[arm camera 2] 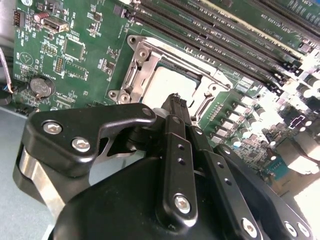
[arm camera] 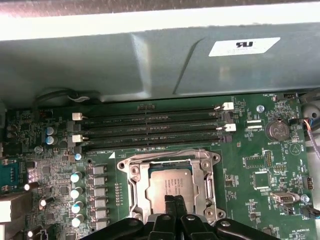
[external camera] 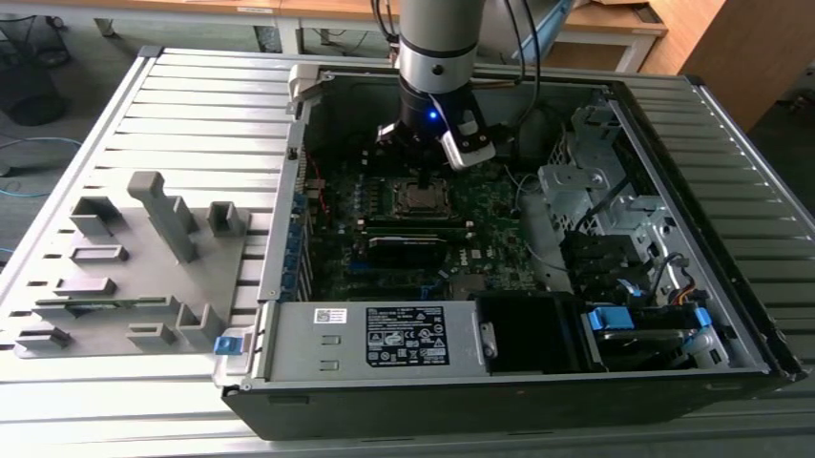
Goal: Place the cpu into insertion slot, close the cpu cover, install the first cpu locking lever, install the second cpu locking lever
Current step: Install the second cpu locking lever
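I see my gripper [arm camera: 174,200] with its fingers [arm camera 2: 176,107] pinched together, empty, tips right over the cpu [arm camera: 170,186]. The cpu sits in the insertion slot [arm camera: 170,207], with the cpu cover [arm camera: 141,186] lowered around it. Memory slots [arm camera: 150,131] run just beside the socket on the green motherboard [arm camera: 250,165].

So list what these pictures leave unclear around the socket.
- Near edge of the cpu: hidden by the end effector in both wrist views.
- Locking levers' state: too small in the exterior view, unclear in the wrist views.
- Whether the end effector touches the cpu cover: cannot tell.
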Robot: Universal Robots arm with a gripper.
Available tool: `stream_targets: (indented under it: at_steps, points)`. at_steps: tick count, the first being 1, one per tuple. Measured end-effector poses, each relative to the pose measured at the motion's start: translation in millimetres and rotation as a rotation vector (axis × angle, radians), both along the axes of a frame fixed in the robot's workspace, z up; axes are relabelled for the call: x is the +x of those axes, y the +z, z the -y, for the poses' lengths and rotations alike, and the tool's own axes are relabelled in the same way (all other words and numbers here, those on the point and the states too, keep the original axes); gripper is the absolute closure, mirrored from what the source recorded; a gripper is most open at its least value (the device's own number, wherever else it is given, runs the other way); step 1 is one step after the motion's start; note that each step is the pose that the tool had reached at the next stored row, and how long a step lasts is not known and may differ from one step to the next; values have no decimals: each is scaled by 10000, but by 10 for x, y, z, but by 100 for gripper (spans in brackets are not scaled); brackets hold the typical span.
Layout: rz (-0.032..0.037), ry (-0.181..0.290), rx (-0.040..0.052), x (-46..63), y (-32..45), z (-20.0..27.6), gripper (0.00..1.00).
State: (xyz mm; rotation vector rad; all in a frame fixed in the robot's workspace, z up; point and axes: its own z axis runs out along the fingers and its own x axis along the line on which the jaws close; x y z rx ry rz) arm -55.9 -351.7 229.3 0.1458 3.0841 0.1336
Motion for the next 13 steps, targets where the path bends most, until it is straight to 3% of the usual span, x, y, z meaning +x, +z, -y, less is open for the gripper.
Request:
stream_targets:
  at_steps: [9,13]
  points:
    - [1,0,1,0,0,113,89]
    - [-1,-1,29,0,5,116,89]
